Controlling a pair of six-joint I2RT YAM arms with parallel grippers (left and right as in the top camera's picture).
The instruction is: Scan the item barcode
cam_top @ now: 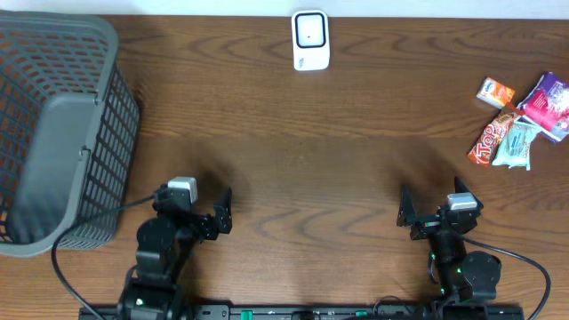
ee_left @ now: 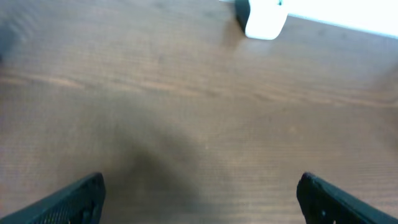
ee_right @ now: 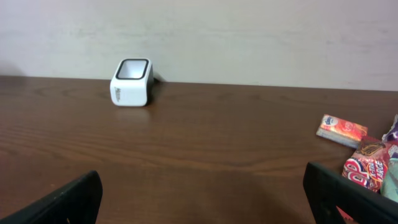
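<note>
well, two grippers, and both are empty. the left gripper [ee_left: 200, 178] has its jaws spread as wide as they go, with only bare wood between them, and it sits low over the near left part of the table [cam_top: 293, 151]. the right gripper [ee_right: 200, 171] is spread just as wide and grips nothing, over the near right part.

one white scanner [cam_top: 310, 40] stands at the far edge, about midway across, its dark-rimmed window facing up, well apart from both grippers.

four snack packets can be counted in a loose cluster at the far right: an orange packet [cam_top: 495, 92] lying just beside the rest, a purple packet [cam_top: 548, 104], a red packet [cam_top: 492, 140] and a pale teal packet [cam_top: 517, 145], the last two touching side by side. whether another lies under them i cannot tell.

one grey mesh basket [cam_top: 53, 133] takes up the far left corner, well apart from the packets.
</note>
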